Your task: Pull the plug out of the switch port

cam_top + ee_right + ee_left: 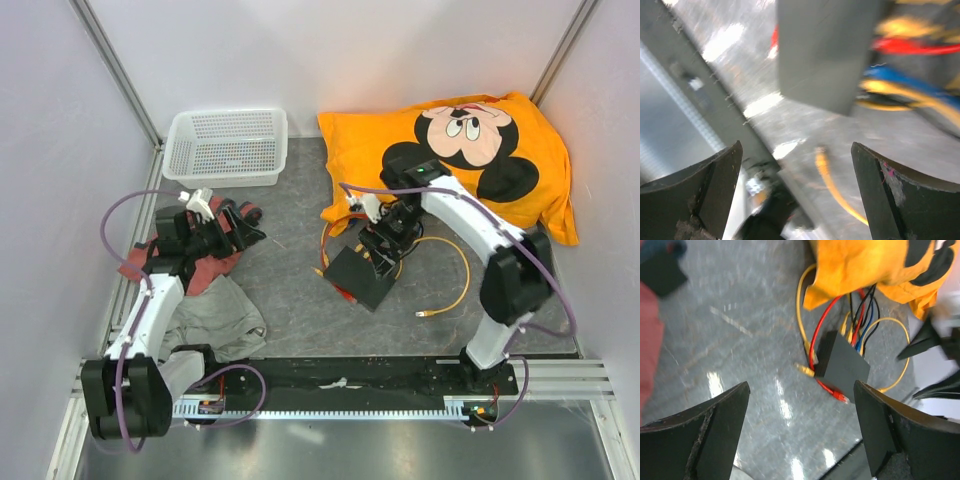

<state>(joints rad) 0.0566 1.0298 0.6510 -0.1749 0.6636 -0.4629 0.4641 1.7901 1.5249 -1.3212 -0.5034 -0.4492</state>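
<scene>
Switch point(360, 280) lies before pillow point(362, 150); basket point(230, 113) left.

One switch point(362, 275), flat and black. By it, a bundle of cables: one red cable point(813, 342), one blue cable point(867, 330), at least two yellow cables point(799, 305) and at least two black cables point(871, 295). No exact total possible where the bundle runs under the pillow point(370, 150). One such pillow, orange. One white basket point(228, 148). Two cloths: one red cloth point(135, 262), one grey cloth point(215, 320). Two arms: left arm point(150, 310), right arm point(470, 215). Two purple leads point(108, 225), one along each arm. Two grippers: left gripper point(801, 387), right gripper point(796, 146), with two fingers apiece. One black rail point(340, 375).
</scene>
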